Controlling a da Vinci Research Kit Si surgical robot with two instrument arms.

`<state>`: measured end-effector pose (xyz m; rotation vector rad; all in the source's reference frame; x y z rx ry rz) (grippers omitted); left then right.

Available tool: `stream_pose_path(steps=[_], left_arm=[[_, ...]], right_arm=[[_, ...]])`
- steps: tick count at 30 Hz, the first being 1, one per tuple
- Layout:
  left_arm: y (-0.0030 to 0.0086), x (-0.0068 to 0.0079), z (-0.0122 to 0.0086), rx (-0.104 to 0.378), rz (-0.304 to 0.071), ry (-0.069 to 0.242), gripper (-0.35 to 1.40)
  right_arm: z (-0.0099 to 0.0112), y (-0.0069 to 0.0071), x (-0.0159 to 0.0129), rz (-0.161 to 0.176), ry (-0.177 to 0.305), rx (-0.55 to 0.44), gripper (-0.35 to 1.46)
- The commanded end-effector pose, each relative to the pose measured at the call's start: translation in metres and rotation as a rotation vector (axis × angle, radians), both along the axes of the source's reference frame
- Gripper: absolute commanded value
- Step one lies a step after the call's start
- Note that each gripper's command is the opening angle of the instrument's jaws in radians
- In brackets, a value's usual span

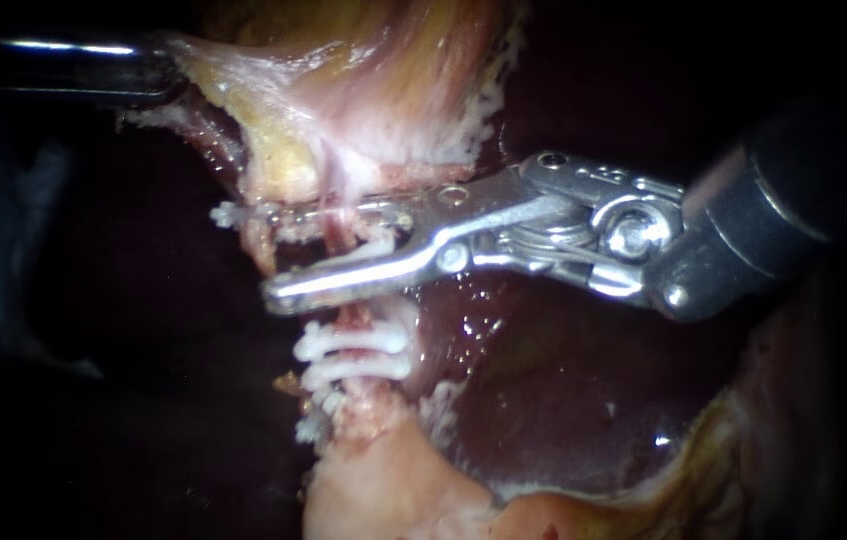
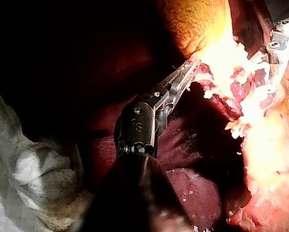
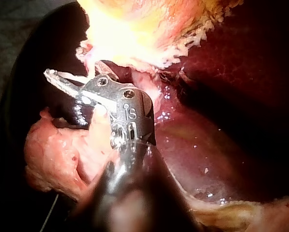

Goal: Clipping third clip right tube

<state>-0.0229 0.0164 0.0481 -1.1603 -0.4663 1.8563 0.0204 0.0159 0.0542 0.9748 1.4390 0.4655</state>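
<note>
Tube runs down from gallbladder to pale fatty tissue low in endoscope view; it passes between jaws of right instrument, crossing them roughly at right angles. Those jaws stand wide apart, one above and one below the crossing; loaded clip seated in them, white legs lying along both jaw faces, white tip poking past upper jaw end; clip not closed, gap showing around tube. Two white clips sit on tube just below lower jaw, stacked close, lying across it.

Left instrument enters from upper left of endoscope view; jaws nearly together, pinched on gallbladder edge, tissue tented toward it; well apart from tube. Liver dark red and wet, behind and right of tube.

Right wrist view: same spread jaws, toothed jaw end ahead of shaft, bright gallbladder beyond. Left wrist view: grey cloth beside left shaft.
</note>
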Motion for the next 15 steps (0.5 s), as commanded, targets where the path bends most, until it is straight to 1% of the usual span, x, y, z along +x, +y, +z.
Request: stream_pose_path(steps=[1,3,4,7,10,13,15], left_arm=[[0.0,0.0,0.0,0.0,0.0,0.0,-0.35],[0.0,0.0,0.0,0.0,0.0,0.0,-0.35],[0.0,0.0,0.0,0.0,0.0,0.0,-0.35],[0.0,0.0,0.0,0.0,0.0,0.0,-0.35],[0.0,0.0,0.0,0.0,0.0,0.0,-0.35],[0.0,0.0,0.0,0.0,0.0,0.0,-0.35],[0.0,0.0,0.0,0.0,0.0,0.0,-0.35]], right_arm=[[-0.0001,0.0002,-0.0001,0.008,-0.006,0.001,0.41],[-0.0002,0.0004,-0.0002,0.013,-0.01,0.002,0.37],[-0.0002,0.0005,-0.0004,0.014,-0.015,0.02,0.33],[0.0002,0.0007,-0.0007,0.022,-0.022,0.025,0.23],[0.0004,0.0009,-0.001,0.029,-0.029,0.03,0.06],[0.0007,0.001,-0.0013,0.027,-0.034,0.053,-0.07],[0.0008,0.0011,-0.0014,0.027,-0.037,0.064,-0.11]])
